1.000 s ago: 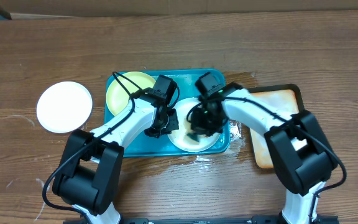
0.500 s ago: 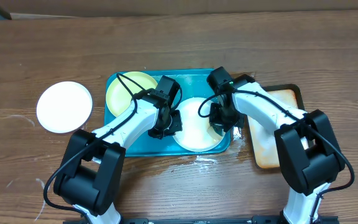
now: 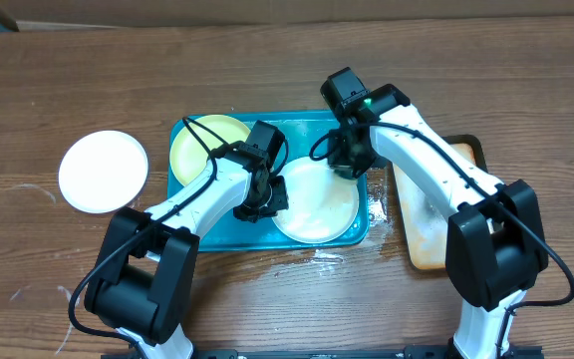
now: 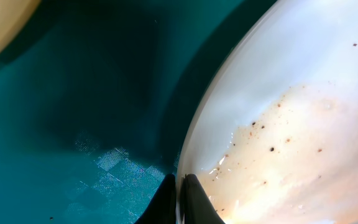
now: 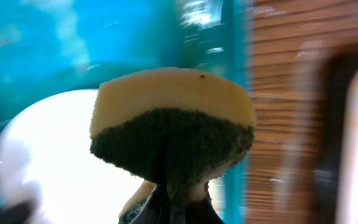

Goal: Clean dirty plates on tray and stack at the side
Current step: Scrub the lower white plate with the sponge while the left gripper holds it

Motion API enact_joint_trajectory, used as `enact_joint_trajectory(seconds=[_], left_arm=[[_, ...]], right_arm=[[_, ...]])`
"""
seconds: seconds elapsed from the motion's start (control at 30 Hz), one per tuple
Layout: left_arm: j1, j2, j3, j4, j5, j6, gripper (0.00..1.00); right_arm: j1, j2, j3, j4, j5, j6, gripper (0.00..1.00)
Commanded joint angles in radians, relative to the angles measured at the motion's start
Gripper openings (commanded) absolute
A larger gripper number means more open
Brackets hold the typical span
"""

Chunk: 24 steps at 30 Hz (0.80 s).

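So the left fingers point(image 4: 196, 202) pinch the smeared white plate point(image 4: 291, 124) by its rim in the teal tray point(image 4: 92, 93); the right fingers point(image 5: 149, 213) clamp a sponge point(image 5: 173, 112) (yellow top, green scrubby side).

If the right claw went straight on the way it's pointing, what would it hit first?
Its held sponge would likely touch the white plate in the teal tray; blur leaves depth unclear.

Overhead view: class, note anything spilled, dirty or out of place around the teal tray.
Liquid is spilled on the table just in front of the tray and beside its right edge, glinting on the wood. The white plate in the tray carries brown smears and dark specks. Nothing looks tipped or broken.
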Motion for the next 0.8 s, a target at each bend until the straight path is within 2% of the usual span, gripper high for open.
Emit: enact_joint_trajectory(seconds=[0.0,0.07,0.37,0.57,0.77], left_arm=[[0.003,0.036,-0.010,-0.016,-0.045,0.011,0.04],[0.003,0.036,-0.011,-0.011,-0.045,0.009,0.04],[0.003,0.036,-0.011,-0.021,-0.044,0.009,0.04],[0.003,0.036,-0.010,-0.030,-0.039,0.010,0.04],[0.002,0.036,-0.011,-0.044,-0.024,0.013,0.04]], right_arm=[[0.041,-0.009,-0.021,0.053,-0.251,-0.037,0.04],[0.076,-0.009,-0.066,0.126,-0.327,-0.021,0.04],[0.156,0.012,-0.290,0.437,-0.447,0.112,0.04],[0.151,0.014,-0.385,0.571,-0.447,0.174,0.04],[0.121,0.022,-0.393,0.665,-0.417,0.177,0.04]])
